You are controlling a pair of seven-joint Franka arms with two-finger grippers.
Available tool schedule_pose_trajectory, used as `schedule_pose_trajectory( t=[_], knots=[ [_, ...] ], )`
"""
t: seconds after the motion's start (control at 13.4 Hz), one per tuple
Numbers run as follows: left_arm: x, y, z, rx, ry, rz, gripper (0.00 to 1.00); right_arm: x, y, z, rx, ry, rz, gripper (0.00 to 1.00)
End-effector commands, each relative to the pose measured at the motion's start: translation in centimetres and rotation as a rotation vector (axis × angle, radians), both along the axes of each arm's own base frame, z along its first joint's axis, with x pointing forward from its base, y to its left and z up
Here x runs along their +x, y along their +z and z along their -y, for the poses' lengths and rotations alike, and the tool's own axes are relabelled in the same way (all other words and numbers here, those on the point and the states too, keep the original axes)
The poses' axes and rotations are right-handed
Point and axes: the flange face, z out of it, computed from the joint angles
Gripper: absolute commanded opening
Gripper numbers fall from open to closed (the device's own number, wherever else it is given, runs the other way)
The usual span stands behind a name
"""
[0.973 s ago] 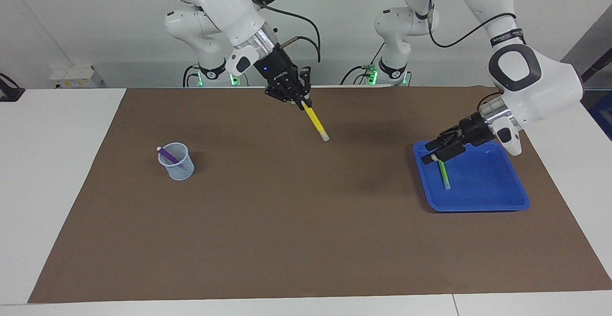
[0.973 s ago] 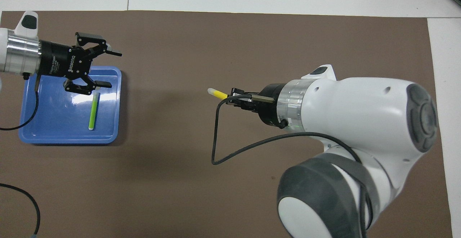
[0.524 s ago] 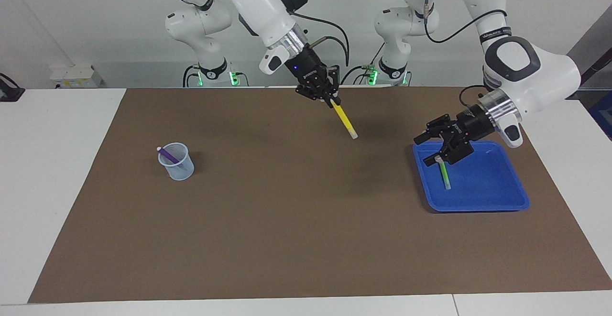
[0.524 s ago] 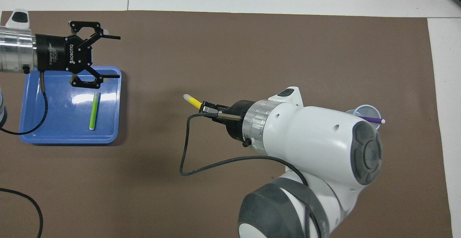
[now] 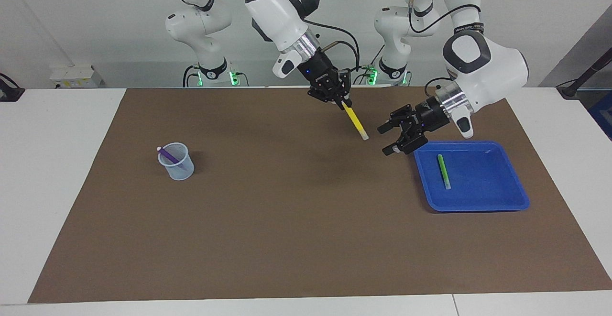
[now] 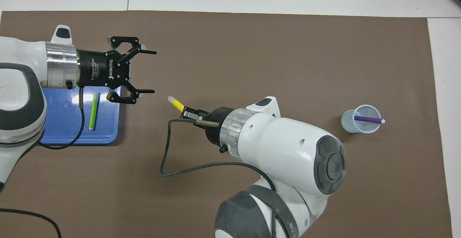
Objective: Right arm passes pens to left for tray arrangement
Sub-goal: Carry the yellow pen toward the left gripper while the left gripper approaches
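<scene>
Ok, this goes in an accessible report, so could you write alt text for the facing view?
The right arm's claw, shut on a slim yellow marker pen, holds it over the brown mat toward the left arm's open claw, beside a shallow blue plastic tray holding a green pen. A purple pen stands in a pale-blue cup.

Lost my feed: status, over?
Right gripper shut on yellow pen. Left gripper open, empty, beside tray. Green pen in tray. Path clear.

Left gripper [image 5: 388,138] off tray [image 5: 497,201]
</scene>
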Motion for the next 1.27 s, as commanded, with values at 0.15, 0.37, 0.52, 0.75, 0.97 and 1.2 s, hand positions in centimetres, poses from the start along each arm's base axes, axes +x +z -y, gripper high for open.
schedule_pose_trajectory(
  t=[0.15, 0.37, 0.52, 0.75, 0.97, 1.2],
  knots=[
    [-1.6, 0.4, 1.2, -0.006, 0.109, -0.071, 0.97, 0.2, -0.1, 0.4, 0.018, -0.016, -0.025, 0.00],
    [-2.6, -0.9, 3.2, 0.010, 0.116, -0.085, 0.97, 0.1, -0.1, 0.3, 0.018, -0.014, -0.025, 0.00],
    [-3.2, -1.6, 3.8, 0.020, 0.120, -0.086, 0.97, 0.2, 0.0, 0.4, 0.019, -0.017, -0.024, 0.00],
    [-3.1, -1.5, 3.5, 0.020, 0.116, -0.089, 0.97, 0.3, 0.0, 0.5, 0.019, -0.019, -0.024, 0.00],
    [-3.7, -0.8, 2.3, 0.044, 0.075, -0.103, 0.97, 0.2, 0.0, 0.4, 0.019, -0.017, -0.024, 0.00],
    [-4.2, -0.9, 1.0, 0.037, 0.058, -0.143, 0.97, 0.3, 0.0, 0.5, 0.019, -0.018, -0.025, 0.00]
  ],
)
